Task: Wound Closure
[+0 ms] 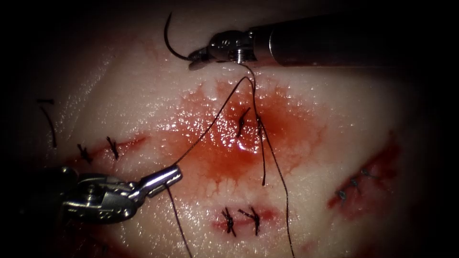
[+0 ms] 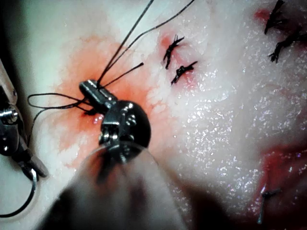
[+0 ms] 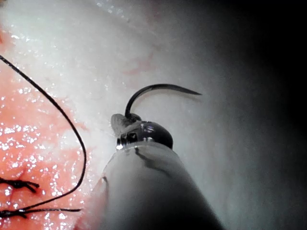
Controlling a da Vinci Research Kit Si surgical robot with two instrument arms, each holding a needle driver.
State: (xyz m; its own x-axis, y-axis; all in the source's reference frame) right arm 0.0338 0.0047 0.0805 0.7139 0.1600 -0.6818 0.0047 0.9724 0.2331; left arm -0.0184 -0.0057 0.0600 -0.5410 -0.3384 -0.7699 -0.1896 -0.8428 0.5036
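My right tool comes in from the upper right, its jaws shut on the curved needle near its thread end; the needle arcs up and left, clear of the tissue. In the right wrist view the needle curves free above the jaws. Thread runs from the needle end down off the bottom edge, back up to my left tool, shut on the thread at lower left, and on to the stitch in the red fluid over the cut. The left wrist view shows those jaws gripping thread.
Finished knots sit at the lower centre, at the left and at the right. A loose thread end lies far left. Two strands of one thread loop run off the bottom edge.
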